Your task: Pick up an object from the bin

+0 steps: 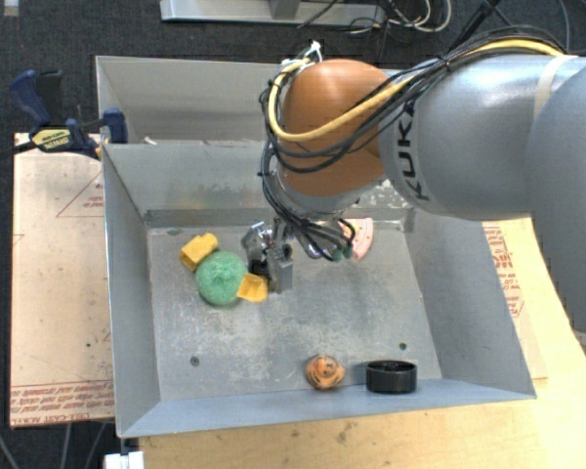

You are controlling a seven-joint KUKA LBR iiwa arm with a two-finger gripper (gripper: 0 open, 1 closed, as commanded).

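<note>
My gripper point(271, 274) hangs low over the left middle of the bin floor. Its tip is right beside a small yellow piece point(253, 289), which touches a fuzzy green ball point(219, 278) on that ball's right side. A yellow block point(198, 250) lies just up and left of the green ball. Part of a pink and white thing point(362, 238) peeks out from behind the wrist, at the back of the floor. I see nothing held in the gripper.
An orange-brown ball point(324, 371) and a black round cap point(391, 376) lie near the front wall. The arm and its orange cover hide the back middle of the bin. Bare floor lies between the gripper and the front items.
</note>
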